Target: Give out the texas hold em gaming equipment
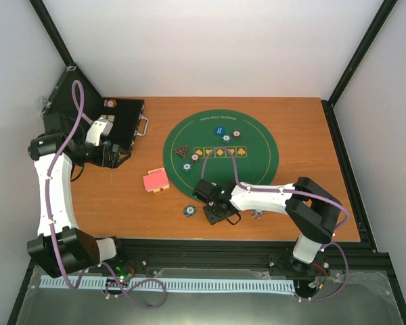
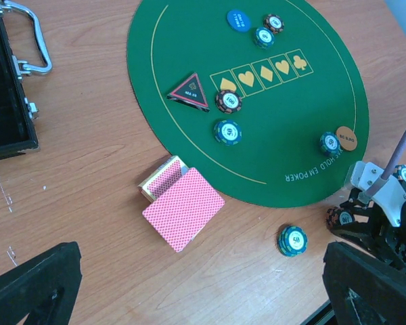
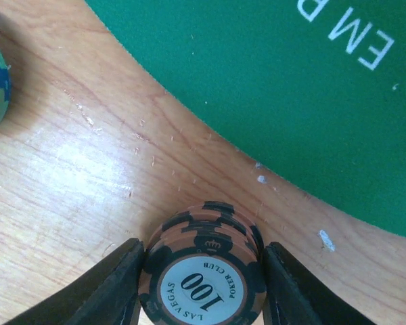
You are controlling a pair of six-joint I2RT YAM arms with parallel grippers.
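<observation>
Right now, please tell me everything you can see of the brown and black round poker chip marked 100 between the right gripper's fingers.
The brown and black round poker chip has a white centre label reading LAS VEGAS 100 POKER CLUB. It looks like hard plastic and thick, perhaps several chips stacked. It lies flat on the wooden table, just off the green felt mat. The black fingers of the right gripper press against its two sides.

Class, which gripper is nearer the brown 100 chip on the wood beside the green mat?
Right. The right gripper has its fingers against both sides of the 100 chip; the left gripper hovers far off by the black case.
</observation>
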